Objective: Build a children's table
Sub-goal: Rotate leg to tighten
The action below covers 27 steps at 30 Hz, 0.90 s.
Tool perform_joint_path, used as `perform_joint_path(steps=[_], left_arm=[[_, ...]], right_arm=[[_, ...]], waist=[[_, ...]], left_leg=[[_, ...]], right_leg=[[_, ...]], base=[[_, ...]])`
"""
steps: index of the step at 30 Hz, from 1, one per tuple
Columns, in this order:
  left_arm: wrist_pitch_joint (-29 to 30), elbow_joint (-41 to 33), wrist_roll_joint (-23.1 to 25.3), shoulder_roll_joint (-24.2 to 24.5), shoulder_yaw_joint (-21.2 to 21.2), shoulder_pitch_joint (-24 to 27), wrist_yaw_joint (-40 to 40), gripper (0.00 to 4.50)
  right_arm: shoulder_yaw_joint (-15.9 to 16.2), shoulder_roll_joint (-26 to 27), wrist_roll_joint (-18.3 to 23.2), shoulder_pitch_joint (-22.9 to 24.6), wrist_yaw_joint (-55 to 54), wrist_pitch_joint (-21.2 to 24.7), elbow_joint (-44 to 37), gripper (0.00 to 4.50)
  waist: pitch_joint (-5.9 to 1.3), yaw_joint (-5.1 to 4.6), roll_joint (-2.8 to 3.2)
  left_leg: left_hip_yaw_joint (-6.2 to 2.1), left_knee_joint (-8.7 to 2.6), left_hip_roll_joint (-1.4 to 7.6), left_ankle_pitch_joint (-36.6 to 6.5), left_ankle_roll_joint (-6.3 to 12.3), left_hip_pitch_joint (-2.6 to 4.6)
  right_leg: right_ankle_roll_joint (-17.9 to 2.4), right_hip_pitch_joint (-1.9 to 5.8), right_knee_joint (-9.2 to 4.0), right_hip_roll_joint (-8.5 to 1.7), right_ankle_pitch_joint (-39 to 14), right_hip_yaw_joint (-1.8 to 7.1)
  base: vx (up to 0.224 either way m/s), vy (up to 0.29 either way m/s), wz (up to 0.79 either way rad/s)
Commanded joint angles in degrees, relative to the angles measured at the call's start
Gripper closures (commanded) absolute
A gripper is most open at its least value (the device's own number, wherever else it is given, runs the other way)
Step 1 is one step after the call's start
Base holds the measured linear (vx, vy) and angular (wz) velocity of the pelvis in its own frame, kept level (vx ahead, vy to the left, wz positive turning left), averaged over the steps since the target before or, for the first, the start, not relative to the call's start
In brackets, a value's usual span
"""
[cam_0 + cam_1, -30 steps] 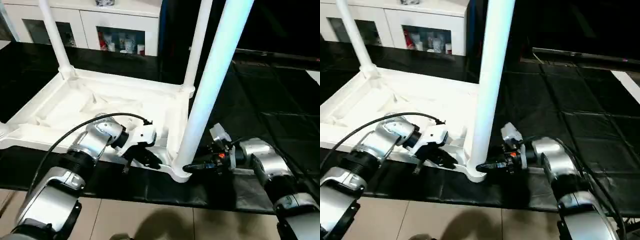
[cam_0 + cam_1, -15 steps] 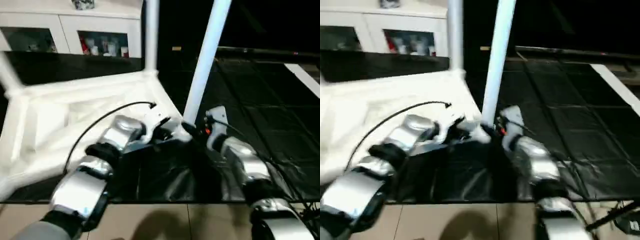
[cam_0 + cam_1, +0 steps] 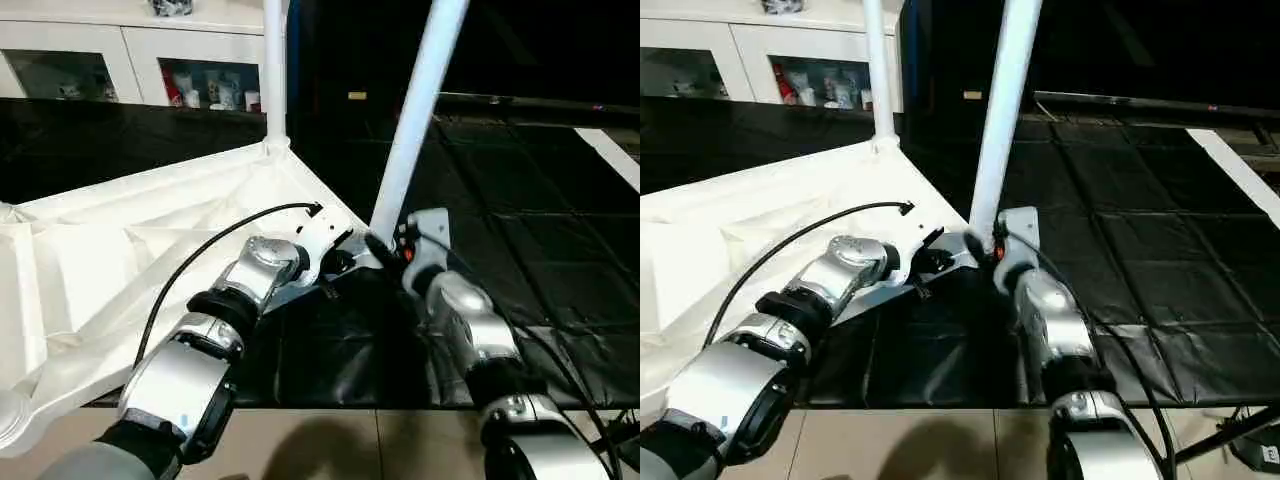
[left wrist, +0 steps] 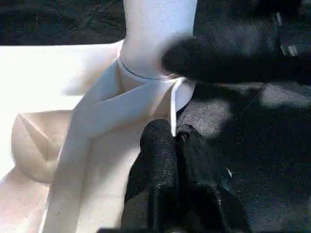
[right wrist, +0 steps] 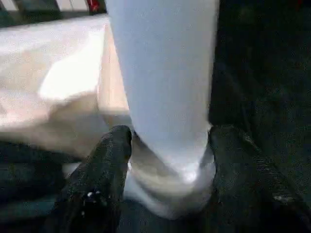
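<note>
Table (image 3: 150,230) lies upside down, two legs up: near leg (image 3: 420,110), another (image 3: 274,70) at 11 o'clock. Your left gripper (image 4: 172,145) pinches the rim; right gripper (image 5: 167,150) straddles the near leg's base. Remaining legs: can't tell.

You see an all-white table top (image 3: 120,240) with white legs (image 3: 415,115), one tinted pale blue. Black mat (image 3: 520,200) underneath, faint grid pattern. Silver forearms (image 3: 185,375), black gripper fingers (image 4: 165,160). White cabinet (image 3: 130,50) behind, tan floor (image 3: 350,445) in front.
</note>
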Motion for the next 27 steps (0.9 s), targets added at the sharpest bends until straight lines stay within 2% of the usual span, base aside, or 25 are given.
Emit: perform_joint_path(steps=[1, 4, 7, 9, 11, 12, 13, 14, 17, 24, 27], left_arm=[[-0.98, 0.03, 0.68, 1.06, -0.67, -0.58, -1.89, 4.5], [-2.74, -1.28, 1.01, 3.64, -1.94, 0.67, -8.74, 4.5], [-4.2, -2.24, 1.38, 5.24, -3.19, 1.51, -13.4, 4.5], [-4.73, -2.56, 1.33, 5.84, -3.61, 1.84, -15.73, 4.5], [-6.51, -3.04, 1.27, 6.87, -4.49, 2.37, -19.9, 4.5], [-7.65, -3.38, 1.25, 7.27, -4.91, 2.62, -21.62, 4.5], [-8.31, -3.85, 1.21, 7.72, -5.33, 2.92, -23.64, 4.5], [-9.16, -5.12, 0.81, 8.53, -6.1, 3.6, -28.11, 4.5], [-9.73, -6.77, 0.31, 9.32, -7.05, 4.31, -32.68, 4.5], [-12.23, -9.46, 0.77, 10.48, -10.04, 5.12, -39.65, 4.5], [-13.13, -10.42, 0.93, 10.75, -10.98, 5.27, -41.98, 4.5]], right_arm=[[0.88, -1.2, 0.96, 0.82, 3.78, 0.51, -0.17, 1.47], [0.93, -7.24, 3.83, 2.76, 16.37, 0.7, -3.7, 1.12], [0.89, -10.9, 4.46, 3.32, 22.35, 0.27, -4.67, 1.04], [0.8, -12.5, 4.92, 3.36, 25.17, 0.23, -4.93, 0.72], [1.04, -15.08, 5.91, 3.42, 30.39, 0.36, -5.55, 0.68], [1.34, -15.87, 6.22, 3.45, 32.2, 0.52, -5.94, 0.41], [1.8, -16.76, 6.7, 3.54, 34.45, 0.98, -6.53, 0.41], [2.76, -18.26, 7.46, 3.59, 38.61, 1.8, -7.62, 0.31], [3.72, -19.19, 7.96, 3.45, 41.95, 2.05, -8.6, 0.12], [7.49, -18.86, 7.8, 1.9, 49.59, 3.04, -9.61, 0.12], [9.33, -18.07, 6.99, 0.95, 52.01, 2.53, -8.71, 0.12]], waist=[[-3.66, 0.33, -0.06], [-3.66, 0.81, -0.16], [-3.69, 0.83, -0.19], [-3.57, 0.94, -0.19], [-3.55, 1.2, -0.24], [-3.6, 1.65, -0.1], [-3.6, 1.65, -0.1], [-3.67, 2.07, -0.2], [-3.67, 2.6, -0.04], [-3.62, 3.66, 0.13], [-3.66, 3.62, 0.1]], left_leg=[[-2.26, -3.82, 4.29, -9.61, 3.77, 0.22], [-2.1, -3.57, 4.13, -8.13, 5.86, 0.15], [-2.11, -3.62, 4.32, -7.97, 6.03, 0.2], [-2.01, -3.6, 4.29, -8.58, 5.78, 0.27], [-1.9, -3.51, 4.28, -8.64, 5.65, 0.19], [-1.91, -3.48, 4.43, -8.23, 5.84, 0.18], [-1.91, -3.48, 4.43, -8.23, 5.84, 0.18], [-1.89, -3.48, 4.62, -7.83, 6.13, 0.21], [-1.85, -3.53, 4.75, -8.01, 5.92, 0.38], [-1.9, -3.75, 5.02, -9.37, 4.05, 0.79], [-2.03, -3.81, 4.97, -9.24, 3.68, 0.52]], right_leg=[[-8.99, 3.17, -4.94, -7.48, -15.13, 4.66], [-8.86, 3.31, -4.98, -7.29, -14.29, 4.59], [-9.33, 3.17, -4.78, -7.13, -13.11, 4.45], [-9.22, 3.07, -5.0, -7.12, -15.1, 4.35], [-8.93, 3.13, -5.04, -7.04, -16.11, 4.32], [-8.69, 3.09, -4.97, -7.01, -15.94, 4.27], [-8.69, 3.09, -4.97, -7.01, -15.94, 4.27], [-8.8, 3.06, -4.76, -6.98, -14.99, 4.26], [-9.03, 2.85, -4.69, -7.1, -14.96, 4.29], [-8.92, 2.56, -4.88, -7.32, -16.88, 4.36], [-8.7, 2.77, -4.77, -7.44, -17.35, 4.33]], base=[[0.0, 0.0, 0.0], [0.0, 0.0, 0.0], [0.0, 0.0, 0.0], [0.0, 0.0, 0.0], [0.0, 0.0, 0.0], [0.0, 0.0, 0.0], [0.0, 0.0, 0.0], [0.0, 0.0, 0.0], [0.0, 0.0, 0.0], [0.0, 0.0, 0.0], [0.0, 0.0, 0.0]])
